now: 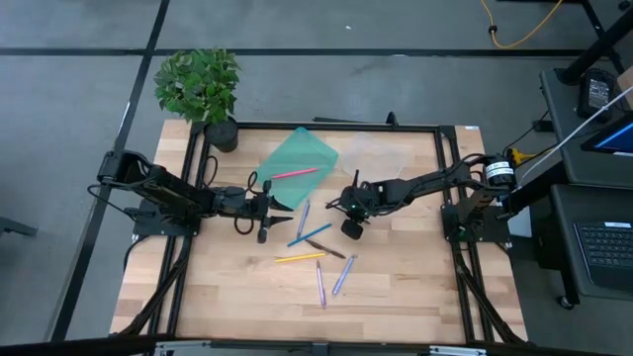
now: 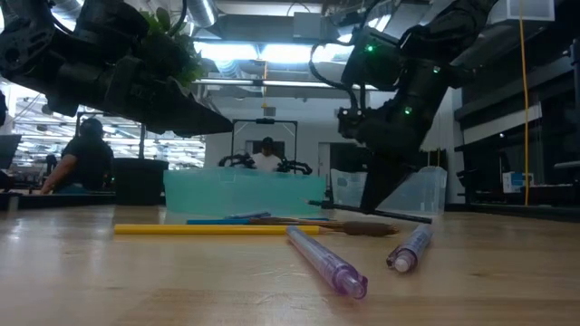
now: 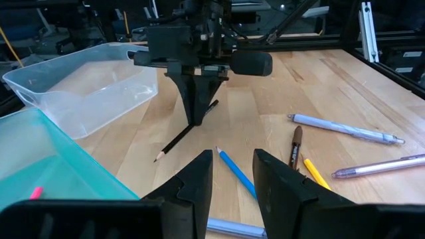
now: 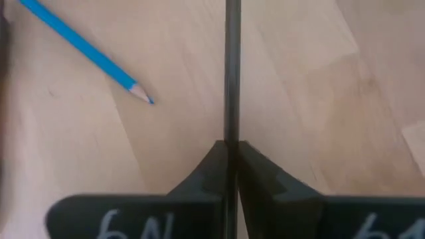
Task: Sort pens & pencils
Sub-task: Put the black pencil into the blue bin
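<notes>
Nearest lie 2 lavender pens, then a yellow pencil, brown pencil and blue pencil. Mid-table, the right gripper pinches a black pencil, nearly level. The left gripper hovers parted, empty. Farther, the teal tray holds 1 pink pencil, half hidden in the left wrist view.
</notes>
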You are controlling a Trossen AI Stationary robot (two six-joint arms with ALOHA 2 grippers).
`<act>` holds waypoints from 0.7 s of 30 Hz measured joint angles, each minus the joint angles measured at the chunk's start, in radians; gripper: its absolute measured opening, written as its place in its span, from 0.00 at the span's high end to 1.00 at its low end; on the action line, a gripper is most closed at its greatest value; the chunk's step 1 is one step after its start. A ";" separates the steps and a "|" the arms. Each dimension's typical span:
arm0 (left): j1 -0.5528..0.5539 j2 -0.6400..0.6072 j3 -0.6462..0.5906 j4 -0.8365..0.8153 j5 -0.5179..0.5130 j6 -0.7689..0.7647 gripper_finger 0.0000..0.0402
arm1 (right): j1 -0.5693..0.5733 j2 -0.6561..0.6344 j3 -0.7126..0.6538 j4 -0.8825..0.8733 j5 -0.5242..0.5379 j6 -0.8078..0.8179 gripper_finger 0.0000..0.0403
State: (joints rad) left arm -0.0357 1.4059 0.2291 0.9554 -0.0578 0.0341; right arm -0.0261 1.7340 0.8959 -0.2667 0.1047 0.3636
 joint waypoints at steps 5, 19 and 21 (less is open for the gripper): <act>0.000 0.000 0.000 0.000 0.000 0.000 0.75 | 0.000 -0.001 0.001 0.058 0.004 -0.037 0.94; 0.003 0.000 0.000 0.006 -0.056 0.003 0.75 | 0.001 -0.120 0.003 0.160 0.084 -0.162 0.94; 0.003 0.000 0.000 0.009 -0.057 0.004 0.75 | 0.001 -0.143 0.003 0.177 0.087 -0.186 0.94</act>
State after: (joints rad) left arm -0.0322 1.4059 0.2295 0.9649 -0.1150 0.0380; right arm -0.0254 1.5907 0.8986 -0.0899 0.1916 0.1774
